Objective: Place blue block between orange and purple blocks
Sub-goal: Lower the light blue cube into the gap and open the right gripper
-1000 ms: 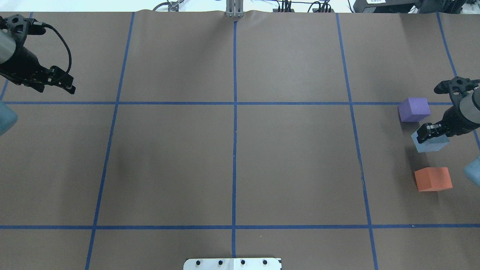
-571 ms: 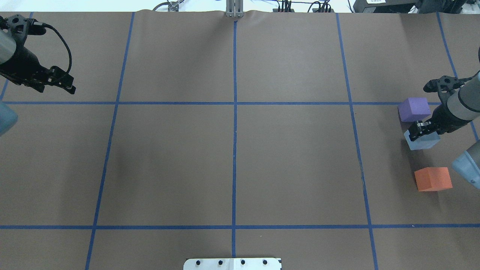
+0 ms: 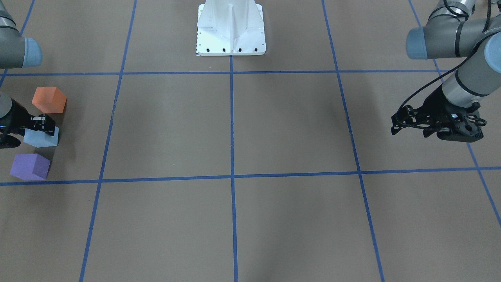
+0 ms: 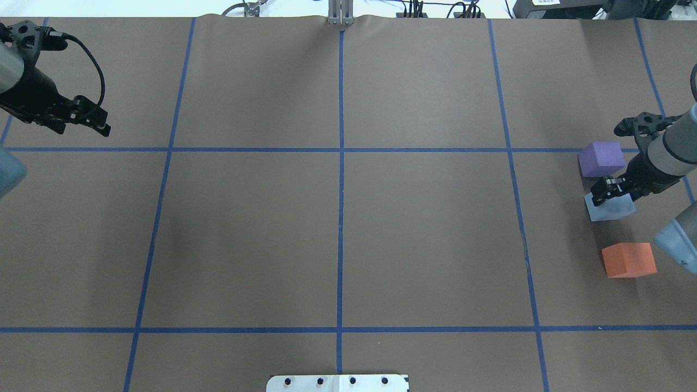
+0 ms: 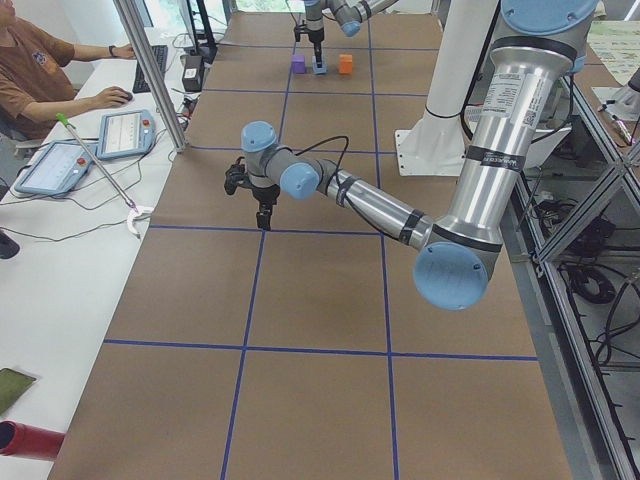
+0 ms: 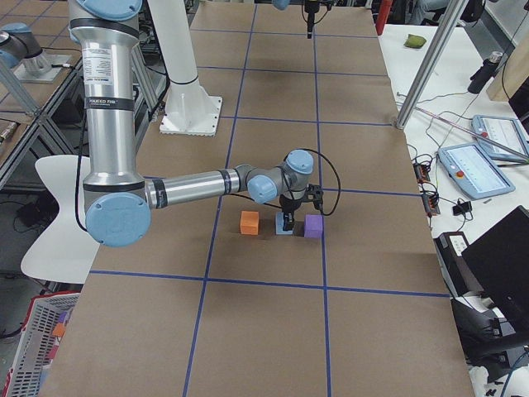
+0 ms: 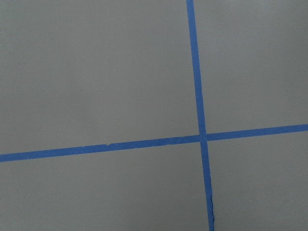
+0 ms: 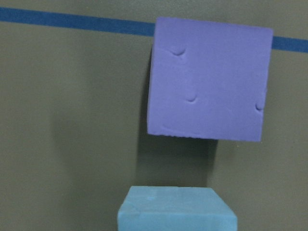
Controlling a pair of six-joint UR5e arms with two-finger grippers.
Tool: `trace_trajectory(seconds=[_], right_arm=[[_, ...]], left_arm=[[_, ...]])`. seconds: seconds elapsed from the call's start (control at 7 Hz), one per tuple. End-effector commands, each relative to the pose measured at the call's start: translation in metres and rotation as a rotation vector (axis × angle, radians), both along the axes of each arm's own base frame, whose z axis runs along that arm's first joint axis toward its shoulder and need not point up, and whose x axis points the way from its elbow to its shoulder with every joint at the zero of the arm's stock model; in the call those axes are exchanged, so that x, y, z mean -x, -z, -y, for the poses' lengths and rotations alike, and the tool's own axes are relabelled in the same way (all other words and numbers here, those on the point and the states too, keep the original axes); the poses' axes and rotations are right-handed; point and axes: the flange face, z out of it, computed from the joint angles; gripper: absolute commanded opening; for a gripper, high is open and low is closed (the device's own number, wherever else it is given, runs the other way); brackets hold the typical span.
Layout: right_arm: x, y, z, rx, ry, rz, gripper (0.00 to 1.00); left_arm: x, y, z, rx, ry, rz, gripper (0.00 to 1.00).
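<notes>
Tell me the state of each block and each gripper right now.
blue block, loose between the other two, touching neither.
purple block, loose, untouched.
orange block, loose, untouched.
right gripper, fingers opening around blue block.
left gripper, fully open, holding nothing.

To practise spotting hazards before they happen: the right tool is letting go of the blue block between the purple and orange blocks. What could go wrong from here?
1. The blue block sits much nearer the purple block than the orange block. Any drift that way, or the right tool opening, might nudge the purple one.
2. Released here, it likely lies off-centre in the gap, and it looks slightly turned against its neighbours.
</notes>
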Motion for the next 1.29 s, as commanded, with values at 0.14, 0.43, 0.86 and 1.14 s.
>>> trace_trajectory(seconds=[0.14, 0.43, 0.86, 1.14], right_arm=[[-0.001, 0.028, 0.0, -0.039, 0.0, 0.037, 1.0], [-0.037, 0.069, 0.001, -0.104, -0.06, 0.075, 1.0], [-0.175, 0.039, 0.01, -0.228, -0.036, 0.069, 1.0], [-0.252, -0.006, -0.022, -0.231, 0.01, 0.022, 1.0]], left_arm=[[-0.001, 0.002, 0.001, -0.001, 0.0, -0.001, 1.0], [-0.001, 0.002, 0.001, -0.002, -0.001, -0.001, 1.0], [0.037, -0.022, -0.002, -0.085, -0.05, 0.029, 1.0], [0.129, -0.087, -0.014, -0.191, -0.11, 0.099, 1.0]])
